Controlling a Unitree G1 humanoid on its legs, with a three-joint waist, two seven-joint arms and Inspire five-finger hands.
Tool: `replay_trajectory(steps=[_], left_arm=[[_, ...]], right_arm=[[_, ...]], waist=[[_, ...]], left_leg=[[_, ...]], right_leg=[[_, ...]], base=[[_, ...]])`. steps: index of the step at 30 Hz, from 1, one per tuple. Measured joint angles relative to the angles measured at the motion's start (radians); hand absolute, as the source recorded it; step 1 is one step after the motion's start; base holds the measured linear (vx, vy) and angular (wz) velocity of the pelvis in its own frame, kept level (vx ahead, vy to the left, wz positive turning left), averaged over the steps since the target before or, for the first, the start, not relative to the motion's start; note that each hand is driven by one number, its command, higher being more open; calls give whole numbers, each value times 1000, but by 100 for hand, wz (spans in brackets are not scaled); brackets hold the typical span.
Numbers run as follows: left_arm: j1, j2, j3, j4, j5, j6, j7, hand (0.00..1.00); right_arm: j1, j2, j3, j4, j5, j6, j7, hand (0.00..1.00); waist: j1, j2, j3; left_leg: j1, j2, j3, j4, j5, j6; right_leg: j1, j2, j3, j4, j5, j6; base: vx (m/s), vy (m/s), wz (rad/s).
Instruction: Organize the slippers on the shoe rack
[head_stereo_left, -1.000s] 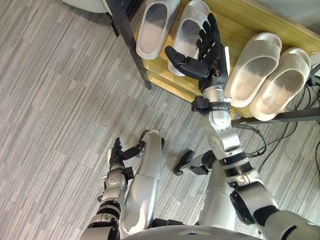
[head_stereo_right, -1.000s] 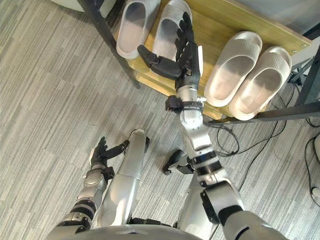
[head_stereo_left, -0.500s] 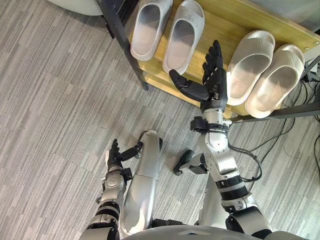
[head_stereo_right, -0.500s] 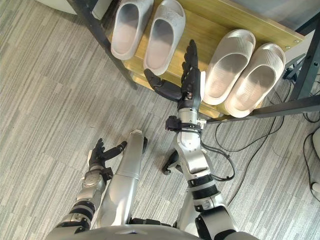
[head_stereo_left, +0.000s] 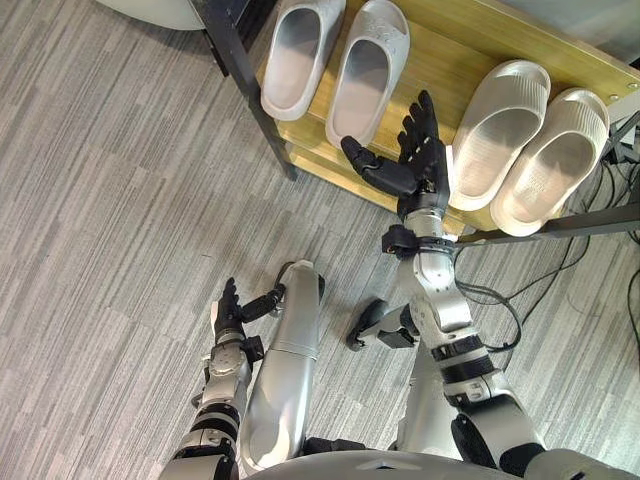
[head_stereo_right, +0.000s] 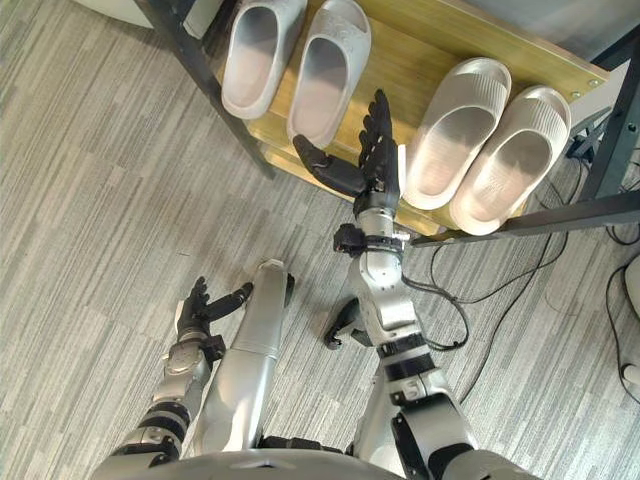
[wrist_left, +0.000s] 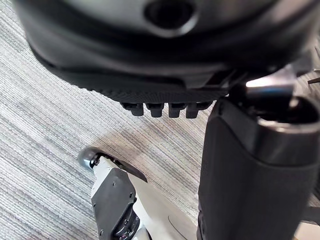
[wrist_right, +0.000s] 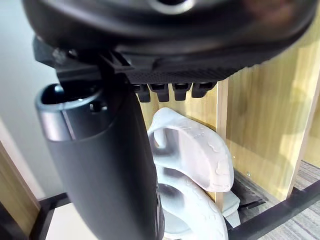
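Right hand (head_stereo_left: 420, 165), fingers straight and empty, hangs over the shoe rack (head_stereo_left: 445, 45) between grey slipper (head_stereo_left: 362, 75) and beige slipper (head_stereo_left: 497, 125) (pairs look aligned); nudge lightly, palm flat.

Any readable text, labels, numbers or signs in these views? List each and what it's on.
None: no text can be read in any view. The left pair of slippers, the right pair of slippers, the wooden shoe rack and the right hand show plain surfaces with no print or signs.
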Motion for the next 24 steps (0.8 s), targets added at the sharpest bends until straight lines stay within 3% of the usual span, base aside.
replay_trajectory(steps=[10,24], left_arm=[[0,1,-5,1,-1,-13,-9,100],[-1,7,-14,16,-4,-20,-11,100]], right_arm=[[-149,-54,23,115,39,1,15,100],[-229,-98,31,201,79,-3,9,100]], waist=[[11,-1,9],[12,-1,9]], left_leg=[[-12,-21,-8,-2,4,1],[-20,-31,-25,-33,39,-4]], right_leg=[[0,-16,-13,-1,-2,4],[1,-32,-39,-2,-2,3]], base=[[3,4,6],[9,14,6]])
